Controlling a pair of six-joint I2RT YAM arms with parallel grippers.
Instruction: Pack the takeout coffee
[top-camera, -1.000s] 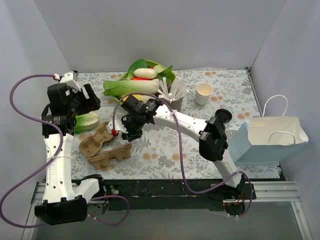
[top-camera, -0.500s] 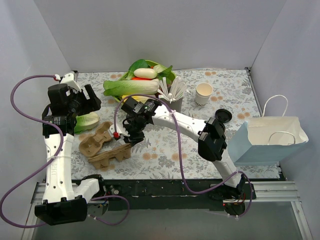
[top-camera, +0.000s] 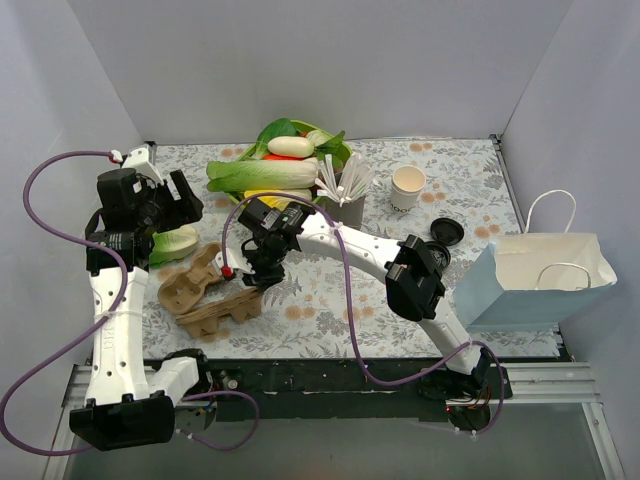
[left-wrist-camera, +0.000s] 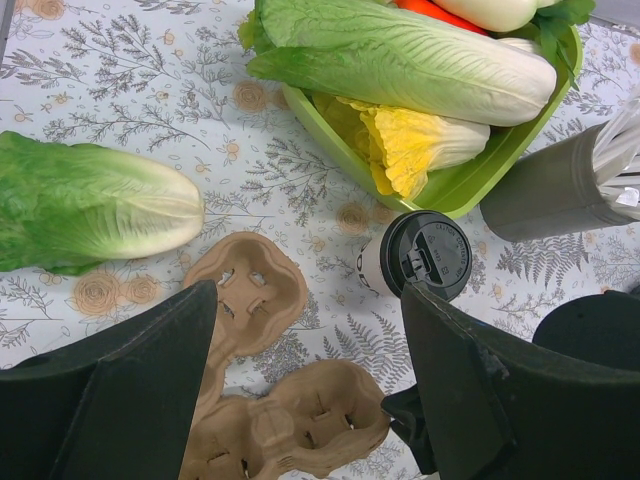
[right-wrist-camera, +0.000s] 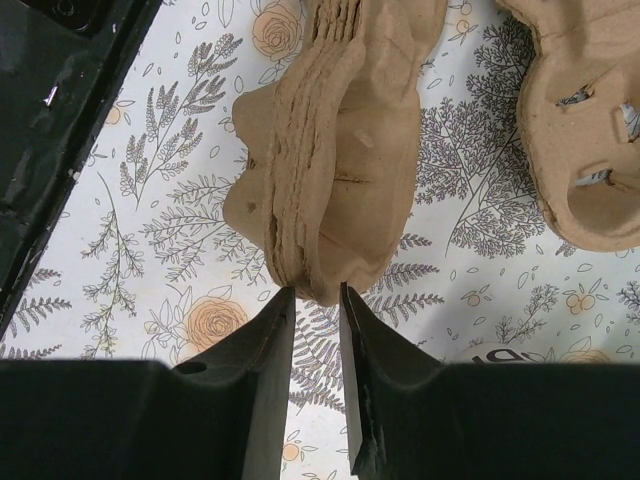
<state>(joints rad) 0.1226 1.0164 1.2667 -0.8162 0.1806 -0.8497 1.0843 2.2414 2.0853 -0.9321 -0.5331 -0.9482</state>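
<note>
The takeout coffee (left-wrist-camera: 415, 255), a cream-white cup with dark lettering and a black lid, stands on the table right of the cardboard cup carriers (left-wrist-camera: 245, 300). In the top view my right arm hides it. A sliver of it shows in the right wrist view (right-wrist-camera: 505, 354). My right gripper (right-wrist-camera: 316, 292) is nearly shut, its tips pinching the near edge of the stacked carriers (right-wrist-camera: 340, 130). It also shows in the top view (top-camera: 250, 274) by the stack (top-camera: 222, 308). My left gripper (left-wrist-camera: 308, 300) is wide open and empty, held above the carriers (top-camera: 175, 200).
An open paper cup (top-camera: 408, 186) and a loose black lid (top-camera: 447, 231) stand at the back right. A grey cup of straws (top-camera: 345, 195), a green tray of vegetables (top-camera: 340, 160) and a romaine head (top-camera: 175, 243) are nearby. A pale blue paper bag (top-camera: 540, 275) stands far right.
My right gripper has moved down and left to the edge of the carrier stack. The left arm has not moved.
</note>
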